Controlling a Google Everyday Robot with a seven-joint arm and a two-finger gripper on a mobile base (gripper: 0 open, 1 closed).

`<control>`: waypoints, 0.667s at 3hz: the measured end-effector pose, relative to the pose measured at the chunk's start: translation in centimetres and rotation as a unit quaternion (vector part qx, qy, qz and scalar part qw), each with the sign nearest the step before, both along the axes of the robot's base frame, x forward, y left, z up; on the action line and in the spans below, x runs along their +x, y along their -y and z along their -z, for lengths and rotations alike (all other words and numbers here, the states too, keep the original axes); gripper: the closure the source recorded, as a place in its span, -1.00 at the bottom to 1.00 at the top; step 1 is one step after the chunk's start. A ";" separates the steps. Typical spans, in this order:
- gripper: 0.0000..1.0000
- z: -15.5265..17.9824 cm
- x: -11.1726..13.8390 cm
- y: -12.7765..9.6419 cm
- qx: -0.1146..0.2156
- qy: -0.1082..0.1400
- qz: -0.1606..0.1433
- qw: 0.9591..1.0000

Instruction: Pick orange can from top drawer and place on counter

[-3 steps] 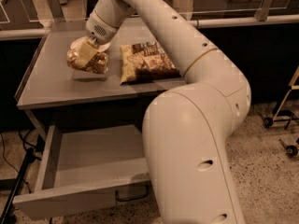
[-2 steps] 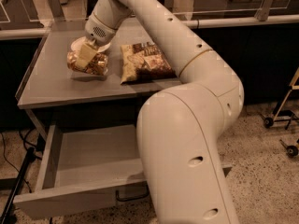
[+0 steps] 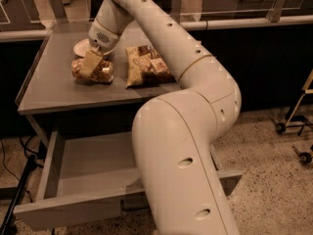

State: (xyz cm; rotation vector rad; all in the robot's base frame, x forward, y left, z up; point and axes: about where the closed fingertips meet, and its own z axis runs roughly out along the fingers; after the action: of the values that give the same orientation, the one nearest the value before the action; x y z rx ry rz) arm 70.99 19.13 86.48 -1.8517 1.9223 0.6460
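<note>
Orange-gold can (image 3: 98, 73) lies on the grey surface (image 3: 54, 89), just left of a snack bag (image 3: 146, 65). My gripper (image 3: 92, 65) is down on it, fingers (image 3: 89, 61) clamped around it. The drawer (image 3: 73, 207) stands open below. I judge this to be the placing step; next I must let go and lift clear.

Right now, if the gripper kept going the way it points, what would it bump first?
The orange can: the gripper points down onto it and looks to be touching it already. Right under the can is the counter.
</note>
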 end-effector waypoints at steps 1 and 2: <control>1.00 0.8 0.2 -0.3 -0.003 -0.008 -0.003 1.000; 0.62 0.8 0.2 -0.3 -0.003 -0.008 -0.003 1.000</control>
State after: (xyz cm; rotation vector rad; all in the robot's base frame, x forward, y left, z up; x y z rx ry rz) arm 71.19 19.39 85.64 -1.8620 1.9316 0.6602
